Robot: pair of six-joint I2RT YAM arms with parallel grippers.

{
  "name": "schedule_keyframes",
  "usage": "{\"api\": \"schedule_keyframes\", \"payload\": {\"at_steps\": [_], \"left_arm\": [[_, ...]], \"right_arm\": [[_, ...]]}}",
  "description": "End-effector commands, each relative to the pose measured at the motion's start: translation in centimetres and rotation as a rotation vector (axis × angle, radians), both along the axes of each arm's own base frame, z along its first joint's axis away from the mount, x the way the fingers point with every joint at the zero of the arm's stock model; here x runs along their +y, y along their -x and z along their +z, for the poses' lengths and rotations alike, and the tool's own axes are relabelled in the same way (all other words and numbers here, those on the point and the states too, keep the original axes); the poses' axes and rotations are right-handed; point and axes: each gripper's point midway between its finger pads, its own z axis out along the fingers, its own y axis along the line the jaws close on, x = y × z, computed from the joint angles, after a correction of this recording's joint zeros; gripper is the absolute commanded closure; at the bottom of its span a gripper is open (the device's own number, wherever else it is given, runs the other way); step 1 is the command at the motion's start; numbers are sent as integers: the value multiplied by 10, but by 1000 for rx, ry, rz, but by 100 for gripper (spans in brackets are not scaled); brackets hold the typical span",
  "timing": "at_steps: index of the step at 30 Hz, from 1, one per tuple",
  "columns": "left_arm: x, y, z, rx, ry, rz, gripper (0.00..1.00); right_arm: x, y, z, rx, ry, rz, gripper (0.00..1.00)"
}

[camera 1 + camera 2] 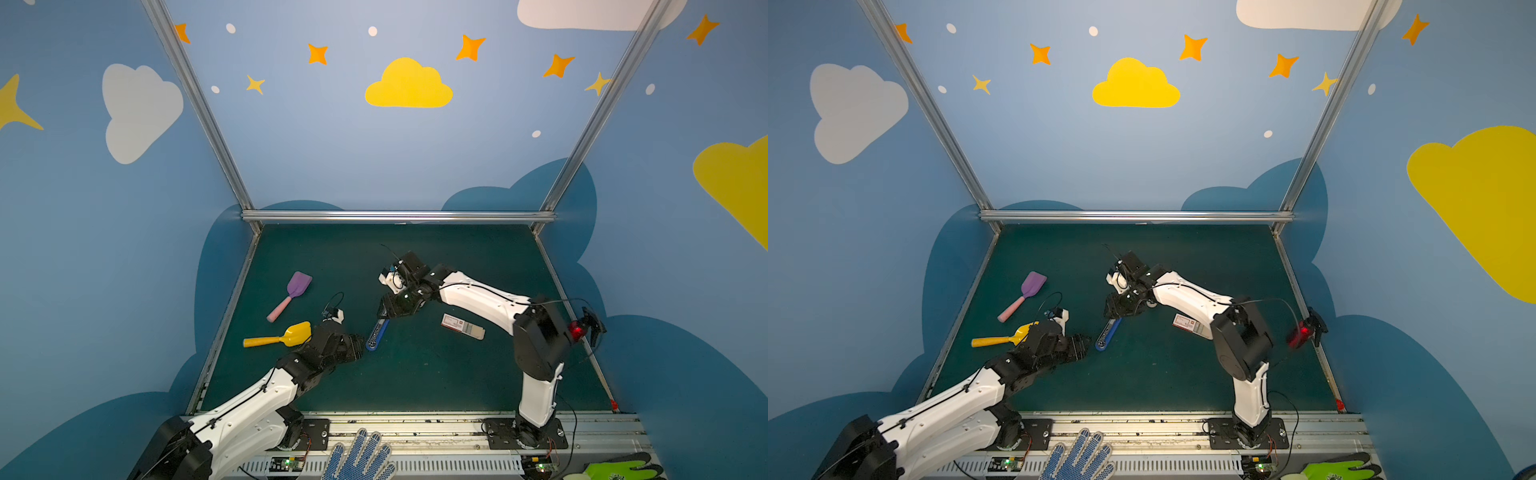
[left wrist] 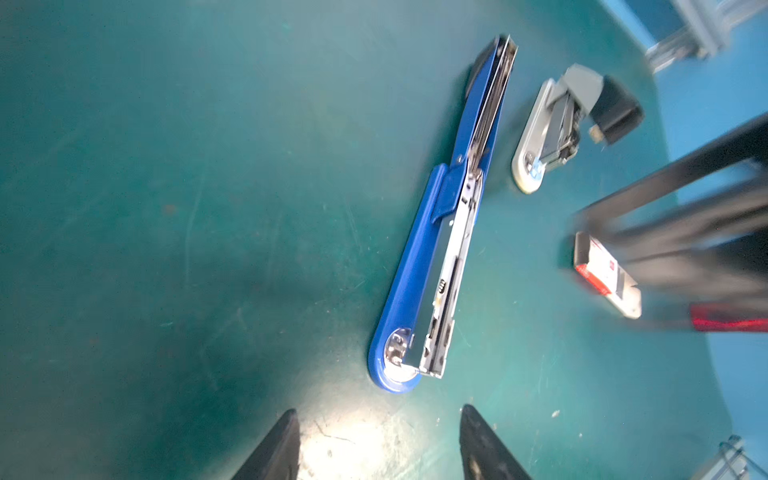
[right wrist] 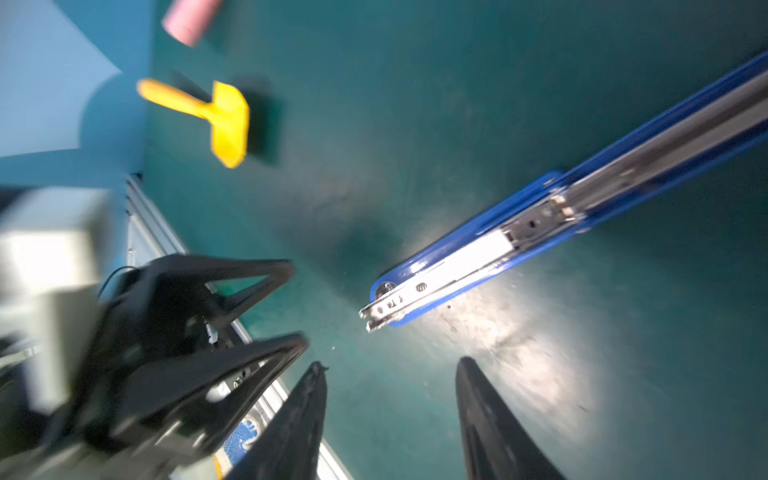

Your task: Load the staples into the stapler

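The blue stapler (image 1: 377, 334) (image 1: 1108, 333) lies opened out long on the green mat, and its metal channel (image 2: 451, 257) (image 3: 478, 257) shows. The staples box (image 1: 462, 326) (image 1: 1188, 324) (image 2: 602, 274), white with a red mark, lies to its right with the tray partly slid out. My left gripper (image 1: 356, 347) (image 2: 379, 409) is open and empty, just short of the stapler's rounded near end. My right gripper (image 1: 385, 312) (image 3: 391, 361) hangs open and empty over the stapler's far end.
A grey and white second stapler (image 2: 552, 124) lies beyond the blue one. A purple scoop (image 1: 291, 295) and a yellow scoop (image 1: 282, 336) lie at the left. A blue-dotted glove (image 1: 359, 455) and a green glove (image 1: 619, 469) rest on the front rail.
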Motion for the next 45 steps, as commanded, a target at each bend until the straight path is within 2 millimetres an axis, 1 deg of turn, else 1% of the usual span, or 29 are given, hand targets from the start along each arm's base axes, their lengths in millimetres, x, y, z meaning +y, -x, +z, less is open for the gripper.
{"api": "schedule_keyframes", "payload": {"at_steps": [1,4,7,9,12,17,21,24,25,31,33,36,39,42,45], "left_arm": [[-15,-17,20,-55,-29,-66,39],[-25,-36,26,-65,-80,-88,39],[-40,-54,26,-58,-128,-139,39],[-52,-65,19,-23,-163,-183,39],[-62,-76,4,30,-225,-221,40],[-74,-80,-16,70,-316,-276,41],[-81,-76,-29,97,-407,-335,44],[-78,-72,-39,130,-471,-356,53],[-75,-71,-40,138,-486,-355,54],[-60,-60,-47,166,-549,-372,65],[-55,-55,-49,179,-562,-378,72],[-46,-48,-51,198,-586,-375,78],[-35,-40,-50,213,-604,-358,79],[-20,-31,-48,231,-630,-316,79],[-10,-22,-47,242,-616,-268,79]], "right_arm": [[-24,-15,17,-61,-32,-89,13],[-48,-18,19,-50,-40,-151,13],[-71,-19,19,-50,-62,-219,13],[-85,-17,19,-49,-75,-252,13],[-101,-14,18,-39,-79,-276,13],[-121,-11,11,-23,-80,-311,13],[-126,-11,7,-3,-98,-319,13],[-123,-11,6,11,-112,-311,13],[-123,-11,5,16,-115,-311,13],[-120,-12,3,23,-130,-307,13],[-119,-12,1,27,-131,-306,13],[-118,-13,-2,36,-133,-302,13],[-115,-13,-4,44,-139,-294,13],[-113,-15,-6,48,-144,-291,13],[-110,-16,-7,54,-152,-284,13]]}}
